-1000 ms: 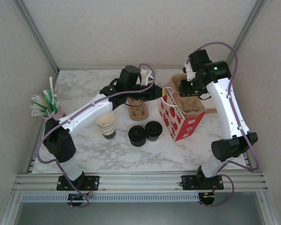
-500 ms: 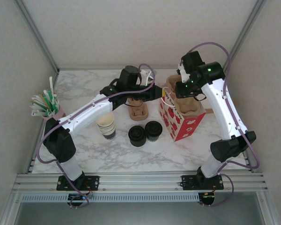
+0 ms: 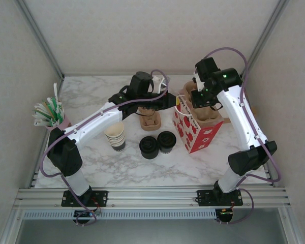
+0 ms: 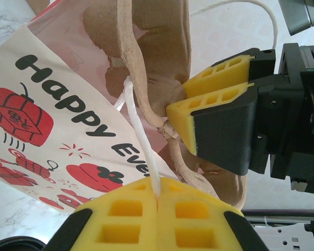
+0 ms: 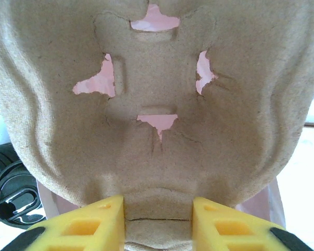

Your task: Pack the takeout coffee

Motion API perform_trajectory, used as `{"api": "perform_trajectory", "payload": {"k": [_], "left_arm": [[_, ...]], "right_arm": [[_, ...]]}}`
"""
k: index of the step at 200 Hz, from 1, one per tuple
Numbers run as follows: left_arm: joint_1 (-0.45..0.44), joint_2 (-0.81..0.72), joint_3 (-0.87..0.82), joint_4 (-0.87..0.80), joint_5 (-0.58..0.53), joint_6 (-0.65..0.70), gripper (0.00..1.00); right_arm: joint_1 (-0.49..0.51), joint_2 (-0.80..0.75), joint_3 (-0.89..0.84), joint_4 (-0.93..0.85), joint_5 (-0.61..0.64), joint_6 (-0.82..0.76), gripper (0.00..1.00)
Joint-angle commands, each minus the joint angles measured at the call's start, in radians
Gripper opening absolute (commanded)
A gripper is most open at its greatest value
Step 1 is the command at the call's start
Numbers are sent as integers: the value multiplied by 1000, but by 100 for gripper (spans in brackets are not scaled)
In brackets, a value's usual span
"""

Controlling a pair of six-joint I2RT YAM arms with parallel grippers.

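The takeout coffee [image 3: 166, 141], a dark cup with a black lid, stands on the marble just left of the red-and-white paper bag [image 3: 198, 134]. My left gripper [image 3: 172, 101] is shut on the bag's white string handle [image 4: 141, 130], which runs down into the closed yellow pads [image 4: 158, 191]. My right gripper [image 3: 198, 96] is part open around the edge of a brown pulp cup carrier [image 3: 207, 114] that stands tilted in the bag's mouth. In the right wrist view the carrier [image 5: 157, 94] spans the frame, its rim between the gripper's pads. The bag's printed side [image 4: 68, 130] shows left.
A stack of black lids [image 3: 149, 147] sits beside the coffee. Cream-rimmed cups [image 3: 115, 136] are stacked further left. A second pulp carrier [image 3: 149, 121] lies under the left arm. A pink holder of straws [image 3: 51, 114] stands at the left edge. A black lid [image 5: 10, 193] shows lower left.
My right gripper has shifted a little to the left with the carrier, over the bag's mouth. The left arm keeps the handle where it was.
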Motion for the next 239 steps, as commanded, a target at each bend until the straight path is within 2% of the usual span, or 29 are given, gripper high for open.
{"api": "perform_trajectory", "payload": {"k": [1, 88, 152, 180, 239], "left_arm": [[8, -28, -5, 15, -4, 9, 0], [11, -58, -49, 11, -27, 9, 0], [22, -85, -95, 28, -37, 2, 0], [23, -83, -92, 35, -35, -1, 0], [23, -84, -93, 42, -32, -3, 0]], "right_arm": [[-7, -9, -19, 12, 27, 5, 33], [-49, -57, -41, 44, -16, 13, 34], [-35, -58, -88, 71, -63, 5, 34], [-4, -51, -97, 74, -50, 2, 34], [-5, -31, -97, 65, 25, 25, 33]]}}
